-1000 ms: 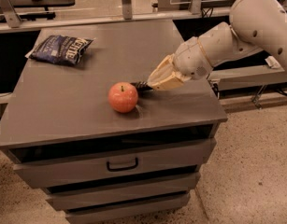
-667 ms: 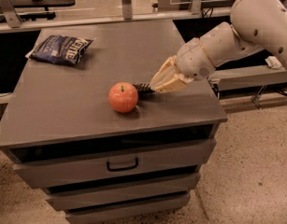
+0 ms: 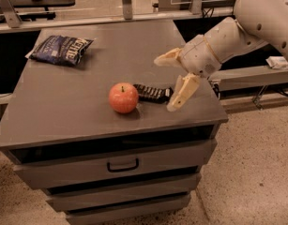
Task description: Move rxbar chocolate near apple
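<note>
The rxbar chocolate (image 3: pixel 153 93) is lying flat on the counter (image 3: pixel 64 111), its left end just beside the apple (image 3: pixel 123 98), so close we can't tell whether they touch. And here's the change: a second ago the tool was pinched shut over the bar's right end. Now we see the tool (image 3: pixel 164 84) sprung wide open and holding nothing, with one finger raised above the bar's right end and the other angled down just past it, near the counter's front-right edge. We read that as the release, with the bar let go where it was wanted. The apple hasn't budged. The blue chip bag (image 3: pixel 61 49) sits well apart at the back-left corner. By our judgement the placement is done, and what remains is pulling the tool clear without clipping the bar.
</note>
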